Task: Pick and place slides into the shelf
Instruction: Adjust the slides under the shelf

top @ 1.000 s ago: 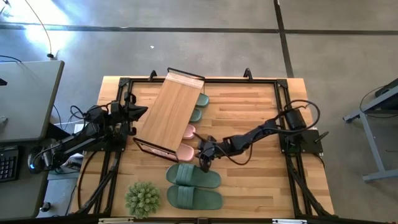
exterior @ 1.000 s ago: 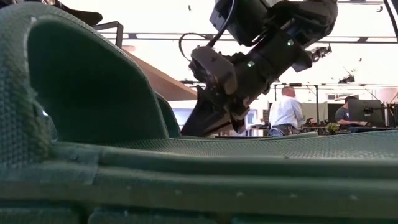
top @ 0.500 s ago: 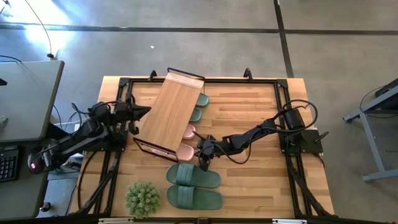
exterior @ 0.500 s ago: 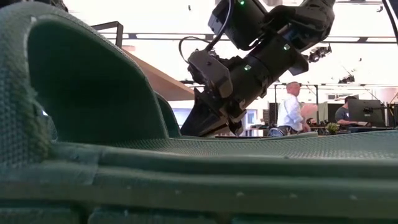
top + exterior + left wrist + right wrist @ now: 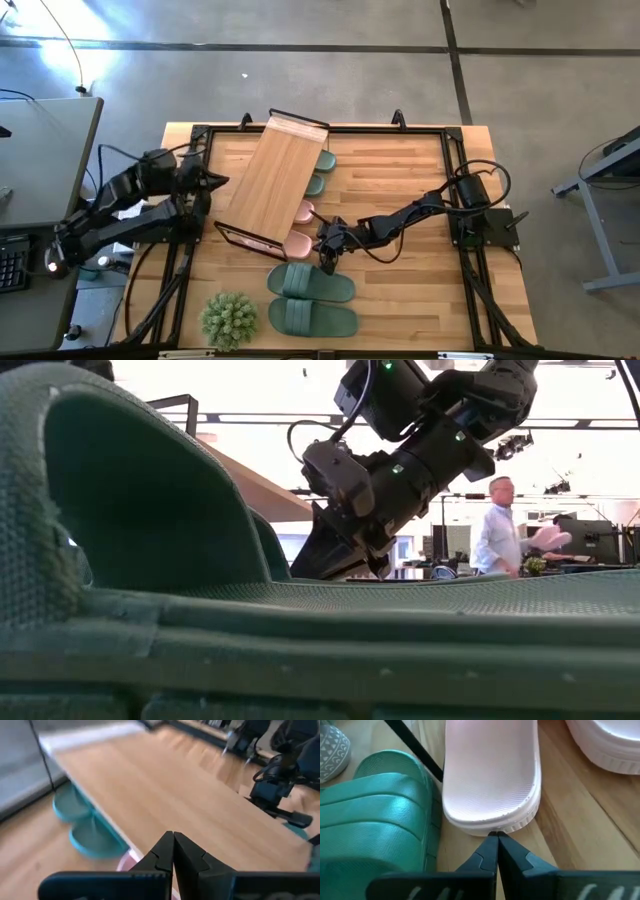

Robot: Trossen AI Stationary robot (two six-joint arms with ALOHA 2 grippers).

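A pink-and-white slide [image 5: 490, 775] lay on the table [image 5: 400, 180] with its heel just ahead of the right gripper [image 5: 495, 837], whose fingers [image 5: 485, 855] were pressed together, holding nothing, their tips at the sole's edge. Its partner [image 5: 610, 742] sat just beside it, both tucked partly under the shelf [image 5: 275, 180], which stood at a slant across the table. One sage-green pair [image 5: 318, 170] showed from under the shelf's far side; the other green pair [image 5: 310, 300] lay side by side near the table's front edge, next to a spiky green plant ball [image 5: 229, 319]. The right arm [image 5: 410, 215] stretched low across the table from its base, wrist angled down toward the pink slide. The left gripper [image 5: 173, 842] hovered at the shelf's left side, fingers [image 5: 190, 857] also closed and empty, pointed at the bamboo top, its arm folded back off the table's edge. A person [image 5: 497, 540] stood in the room behind.
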